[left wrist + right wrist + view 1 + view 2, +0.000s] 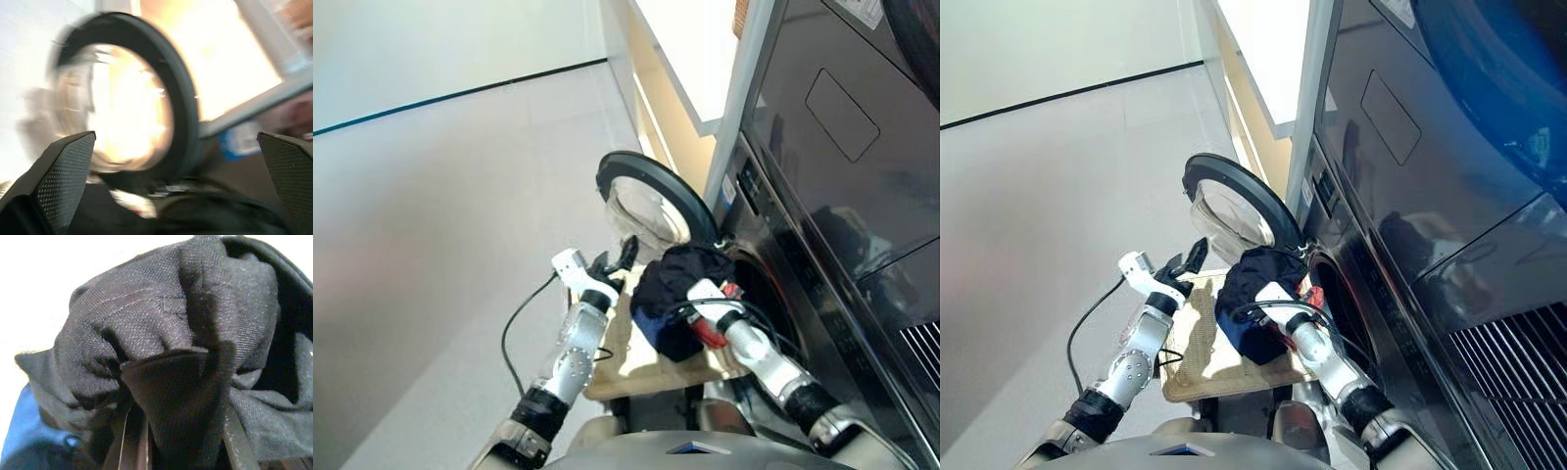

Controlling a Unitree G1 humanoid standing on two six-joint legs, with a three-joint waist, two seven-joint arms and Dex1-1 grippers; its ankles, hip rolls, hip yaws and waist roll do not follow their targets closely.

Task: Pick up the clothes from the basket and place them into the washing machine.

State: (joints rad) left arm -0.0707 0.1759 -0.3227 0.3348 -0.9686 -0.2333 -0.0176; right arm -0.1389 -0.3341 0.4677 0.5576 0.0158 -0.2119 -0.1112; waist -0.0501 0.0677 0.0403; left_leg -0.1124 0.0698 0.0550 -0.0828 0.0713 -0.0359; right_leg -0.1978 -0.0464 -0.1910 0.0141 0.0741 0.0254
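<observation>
My right gripper (693,284) is buried in a bunched black garment (680,272) and shut on it, holding it up beside the washing machine's (822,294) dark porthole (759,289). The black cloth (166,347) fills the right wrist view and hides the fingers. Below it a navy blue garment (661,335) and a coral-red one (710,335) lie on the cream wicker basket (1197,343). At the basket's left edge my left gripper (615,258) is open and holds nothing. In its wrist view the fingers (63,171) frame the grey-rimmed glass door (132,103).
The round door (651,196) is swung open to the left of the porthole, just beyond the basket. A black glossy appliance (842,117) sits above the washer. A white cabinet (685,59) stands behind. A black cable (514,333) loops over the pale floor at left.
</observation>
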